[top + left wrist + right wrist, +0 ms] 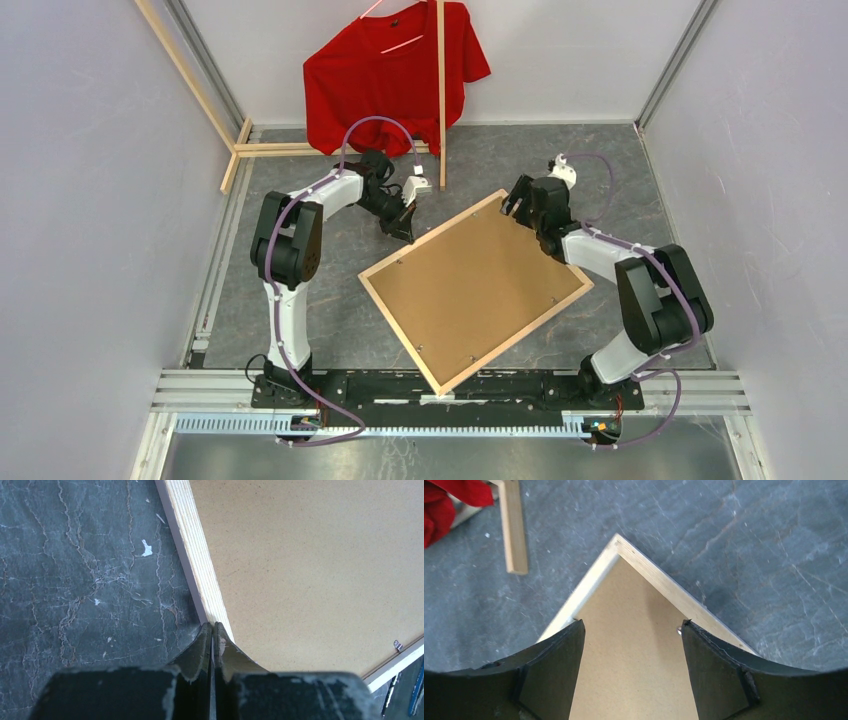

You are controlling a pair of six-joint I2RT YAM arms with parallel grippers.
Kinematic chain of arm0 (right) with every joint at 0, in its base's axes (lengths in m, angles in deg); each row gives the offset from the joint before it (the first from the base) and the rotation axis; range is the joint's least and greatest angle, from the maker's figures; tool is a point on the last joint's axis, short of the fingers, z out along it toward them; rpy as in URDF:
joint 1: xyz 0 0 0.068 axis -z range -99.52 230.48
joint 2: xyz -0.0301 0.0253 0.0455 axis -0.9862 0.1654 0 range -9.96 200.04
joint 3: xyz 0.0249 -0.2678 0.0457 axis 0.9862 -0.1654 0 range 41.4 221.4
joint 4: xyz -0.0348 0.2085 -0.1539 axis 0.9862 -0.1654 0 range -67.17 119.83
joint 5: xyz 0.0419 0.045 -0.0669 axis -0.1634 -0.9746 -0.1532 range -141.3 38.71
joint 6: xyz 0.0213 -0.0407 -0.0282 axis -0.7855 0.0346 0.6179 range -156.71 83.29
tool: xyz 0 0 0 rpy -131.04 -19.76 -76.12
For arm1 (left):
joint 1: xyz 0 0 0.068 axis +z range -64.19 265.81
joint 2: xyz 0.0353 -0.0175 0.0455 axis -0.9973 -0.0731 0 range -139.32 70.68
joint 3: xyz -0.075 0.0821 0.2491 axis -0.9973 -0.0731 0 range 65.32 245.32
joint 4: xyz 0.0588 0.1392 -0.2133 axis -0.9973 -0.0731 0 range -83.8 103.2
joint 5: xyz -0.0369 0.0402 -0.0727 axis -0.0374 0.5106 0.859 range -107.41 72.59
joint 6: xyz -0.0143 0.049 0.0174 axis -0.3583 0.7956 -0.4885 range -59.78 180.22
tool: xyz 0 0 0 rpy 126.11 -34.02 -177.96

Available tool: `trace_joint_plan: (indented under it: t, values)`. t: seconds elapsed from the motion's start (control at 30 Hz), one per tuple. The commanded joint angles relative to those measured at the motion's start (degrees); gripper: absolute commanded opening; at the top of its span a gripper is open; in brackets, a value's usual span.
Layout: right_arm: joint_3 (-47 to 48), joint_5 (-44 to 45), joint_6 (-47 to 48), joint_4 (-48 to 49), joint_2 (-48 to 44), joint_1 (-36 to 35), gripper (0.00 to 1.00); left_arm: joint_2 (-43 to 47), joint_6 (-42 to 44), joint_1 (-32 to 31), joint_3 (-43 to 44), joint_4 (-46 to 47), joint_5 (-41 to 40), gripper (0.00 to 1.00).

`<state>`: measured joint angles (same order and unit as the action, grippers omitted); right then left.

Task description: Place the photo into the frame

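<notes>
Frame lying face down on the tabletop, bare wood and brown backing board upward, probably so the back can be worked; the photo is not visible. The left gripper, closed on nothing, sets its tips at the frame's far-left rail. The right gripper, spread wide, hangs over the far corner with one finger to each side.

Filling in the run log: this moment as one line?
frame: back up | left end effector: shut at rim | right end effector: open over corner | photo: unseen
</notes>
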<state>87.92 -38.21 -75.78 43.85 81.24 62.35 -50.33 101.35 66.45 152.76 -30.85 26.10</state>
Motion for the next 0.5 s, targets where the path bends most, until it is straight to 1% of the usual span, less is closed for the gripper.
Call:
trace_joint_plan:
  t: [0.0,0.47]
  values:
    - [-2.94,-0.11,0.05,1.42,0.41,0.12,0.77,-1.16,2.12,-0.49,-2.91,-4.44,-4.75,0.03]
    - [-1.71,-1.11,-1.69,1.35,5.97,0.22,0.77,-1.34,2.48,-0.51,-2.98,-4.46,-4.94,0.03]
